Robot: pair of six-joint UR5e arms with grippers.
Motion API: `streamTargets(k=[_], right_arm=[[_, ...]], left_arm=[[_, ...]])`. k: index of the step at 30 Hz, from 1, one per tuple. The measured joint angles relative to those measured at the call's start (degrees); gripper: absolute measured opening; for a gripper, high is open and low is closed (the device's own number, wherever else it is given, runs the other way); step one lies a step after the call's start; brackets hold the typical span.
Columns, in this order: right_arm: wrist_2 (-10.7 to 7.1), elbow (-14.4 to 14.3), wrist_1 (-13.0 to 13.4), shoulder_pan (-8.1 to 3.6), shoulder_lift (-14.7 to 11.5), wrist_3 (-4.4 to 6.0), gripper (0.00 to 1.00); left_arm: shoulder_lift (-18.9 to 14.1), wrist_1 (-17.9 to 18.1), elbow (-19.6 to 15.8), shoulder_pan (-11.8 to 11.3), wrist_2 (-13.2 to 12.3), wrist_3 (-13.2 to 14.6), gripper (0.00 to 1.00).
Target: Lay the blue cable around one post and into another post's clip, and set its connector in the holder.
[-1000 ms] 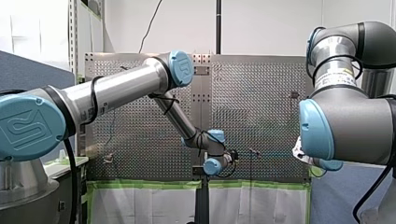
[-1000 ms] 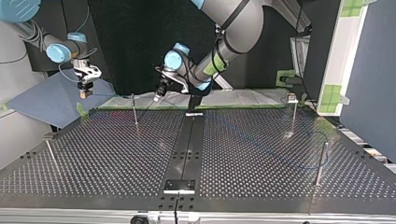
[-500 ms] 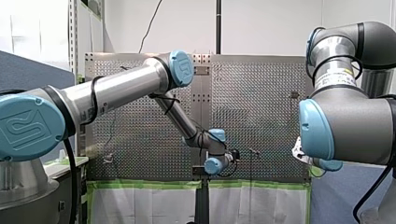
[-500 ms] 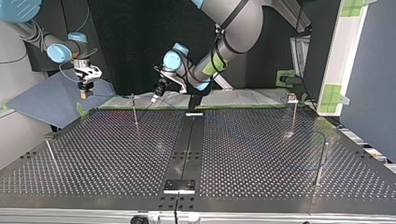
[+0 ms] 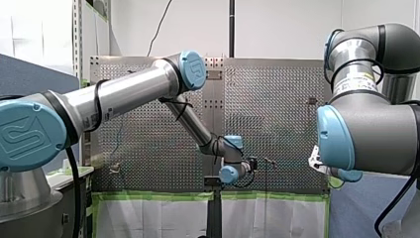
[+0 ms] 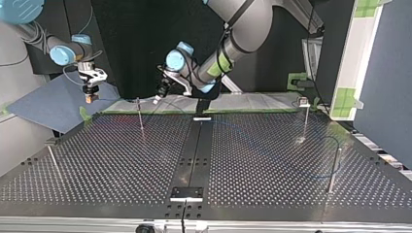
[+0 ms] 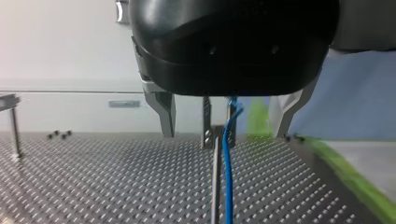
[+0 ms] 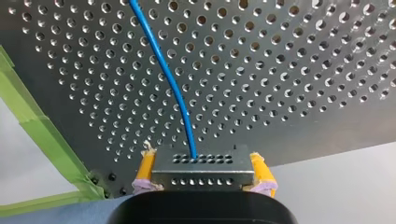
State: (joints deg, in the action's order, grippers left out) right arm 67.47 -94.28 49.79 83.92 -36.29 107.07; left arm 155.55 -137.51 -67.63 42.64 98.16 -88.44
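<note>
Blue cable point(image 7: 228, 177) now beside slim metal post point(image 7: 214, 186), both between my left gripper point(image 7: 224, 133) fingers, spread apart, after it shifted toward 9 o'clock in top view. Clipping likely next. My right gripper point(image 8: 201, 157) clamped on perforated metal connector point(image 8: 201, 175).

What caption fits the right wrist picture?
Right gripper clamps the connector, blue cable trailing across the perforated table.

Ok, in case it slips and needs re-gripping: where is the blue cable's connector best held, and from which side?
Grip the connector by its two short ends, coming from the back, opposite the face where the blue cable leaves. The ends look flat and parallel, and that approach probably keeps the cable free. My right end effector holds it so, yellow pads on the ends.
</note>
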Motion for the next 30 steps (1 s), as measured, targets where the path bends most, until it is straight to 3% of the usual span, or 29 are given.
streamTargets(k=[14,30], right_arm=[[-0.07,0.0,0.1,0.12,0.0,0.33,0.0],[-0.36,0.0,-0.1,0.14,0.1,0.72,0.0]], left_arm=[[-0.9,-6.1,0.0,2.8,-2.1,2.8,1.0],[-1.9,-7.0,0.1,3.8,2.5,0.9,1.0]])
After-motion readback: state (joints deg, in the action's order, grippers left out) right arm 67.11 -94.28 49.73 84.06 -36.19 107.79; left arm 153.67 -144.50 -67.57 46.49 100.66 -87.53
